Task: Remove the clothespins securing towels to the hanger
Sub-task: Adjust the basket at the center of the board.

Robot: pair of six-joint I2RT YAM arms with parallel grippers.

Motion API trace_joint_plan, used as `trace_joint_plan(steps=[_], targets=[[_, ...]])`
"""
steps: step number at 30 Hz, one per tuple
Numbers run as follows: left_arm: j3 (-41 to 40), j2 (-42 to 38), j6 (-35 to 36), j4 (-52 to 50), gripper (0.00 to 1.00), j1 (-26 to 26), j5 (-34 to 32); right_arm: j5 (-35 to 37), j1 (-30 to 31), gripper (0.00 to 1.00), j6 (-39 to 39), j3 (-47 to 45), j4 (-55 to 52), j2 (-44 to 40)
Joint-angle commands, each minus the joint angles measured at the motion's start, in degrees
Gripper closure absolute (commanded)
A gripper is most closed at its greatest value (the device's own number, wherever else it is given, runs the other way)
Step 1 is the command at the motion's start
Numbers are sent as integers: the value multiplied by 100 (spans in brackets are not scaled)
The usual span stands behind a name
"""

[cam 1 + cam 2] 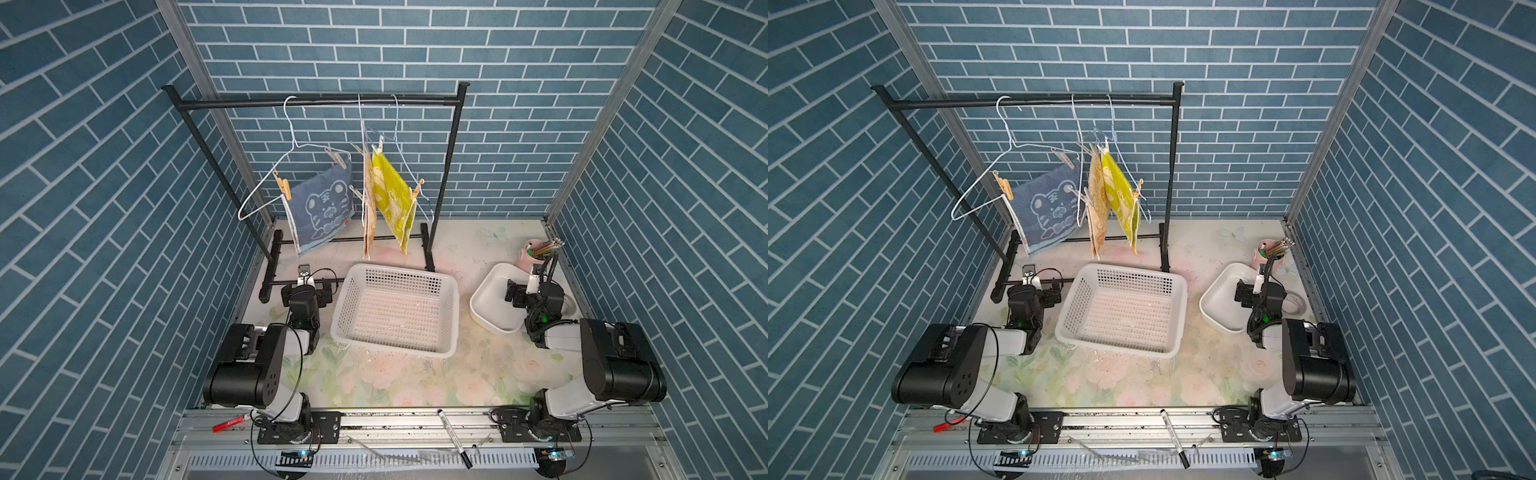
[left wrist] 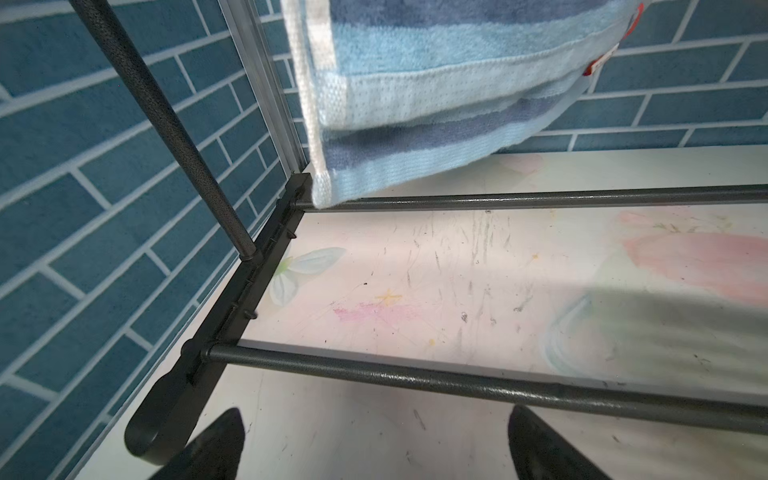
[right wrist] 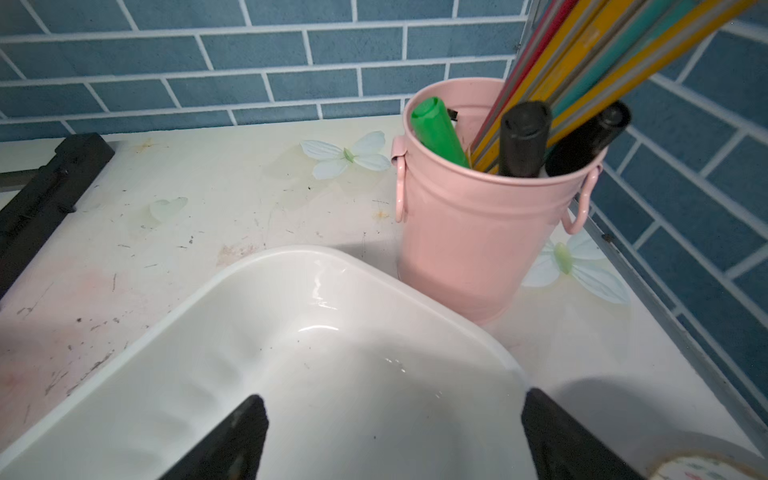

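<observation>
Two open, empty jaws; all clothespins [image 1: 282, 185] clipped on.
Spread wide and holding nothing, the left gripper [image 2: 376, 415] and right gripper [image 3: 394, 397] sit low in the frame; the right hangs over the white dish [image 1: 490, 286], probably where pins will go. Upper centre in both top views, the clothespins pinch three towels [image 1: 322, 205] to wire hangers [image 1: 266, 181] on the black rail [image 1: 316, 102], so the cloths cannot slide off.
</observation>
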Motion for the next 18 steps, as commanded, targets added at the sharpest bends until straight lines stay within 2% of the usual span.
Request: trace_joint_plan(steps=[1,18], targets=[[149,71,129,-182,0,1,152,3,-23,4,-65,63,9,69],[143,70,134,-173,1,1,199,7,-18,2,-67,63,13,76]])
